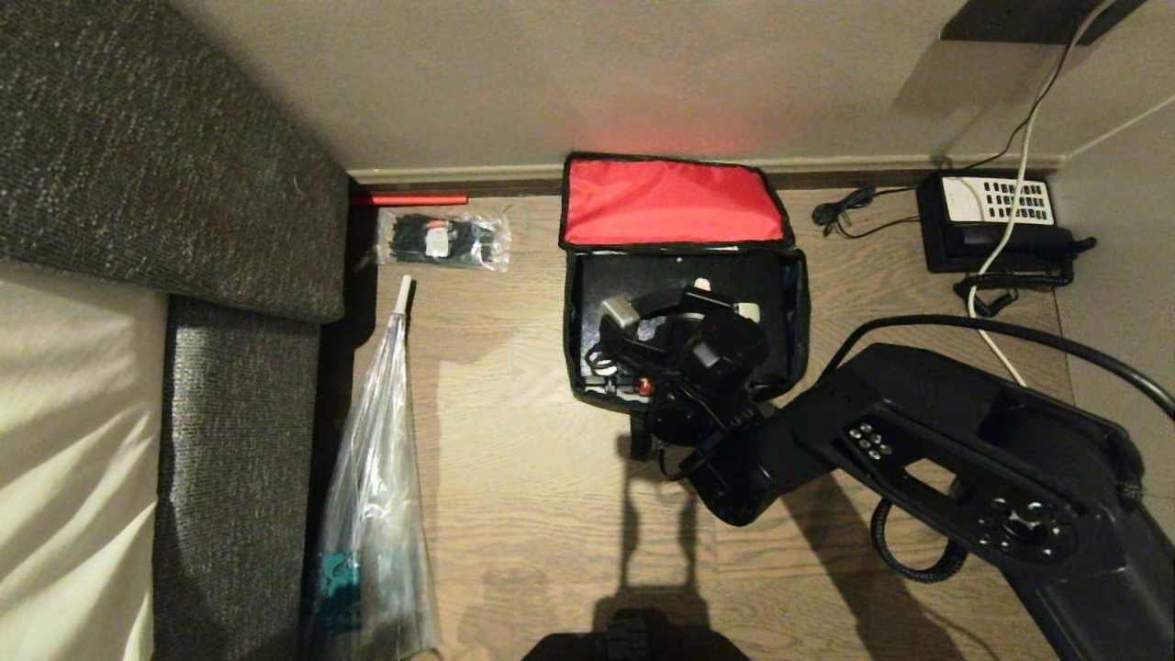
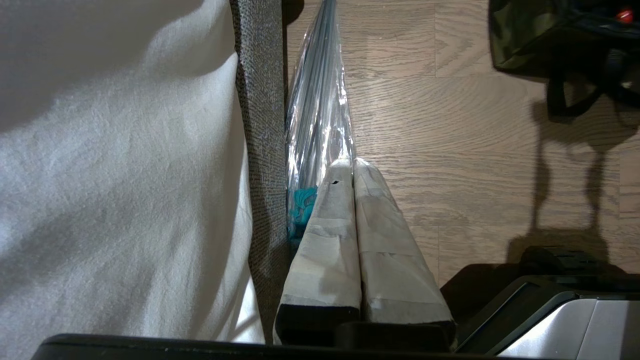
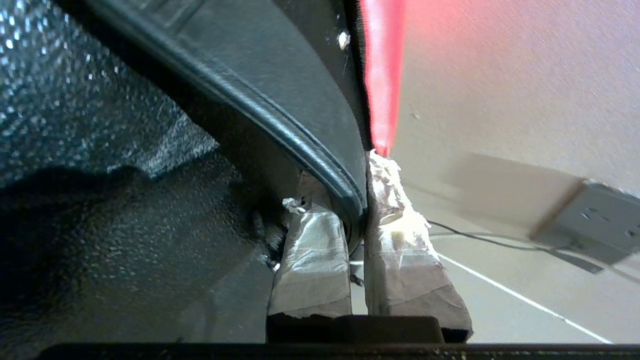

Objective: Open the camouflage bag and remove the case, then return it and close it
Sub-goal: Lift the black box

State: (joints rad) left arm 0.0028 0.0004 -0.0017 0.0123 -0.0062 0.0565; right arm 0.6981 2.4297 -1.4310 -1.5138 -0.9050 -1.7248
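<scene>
Warm indoor light falls from behind the robot, so long dark shadows lie on the floor (image 1: 514, 441). The open bag's red lining (image 1: 670, 200) throws a red glow on the wall (image 1: 643, 73). The right wrist view is blurred up close.

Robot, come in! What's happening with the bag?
Right gripper shut on case handle. Bag open. Left gripper shut, parked by couch. Nothing blocking.

Taped fingers (image 3: 320, 270) pinching case handle (image 3: 280, 115)

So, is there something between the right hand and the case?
No. The right hand is already shut on the case's handle, inside the open camouflage bag. Nothing visible lies between them.
</scene>
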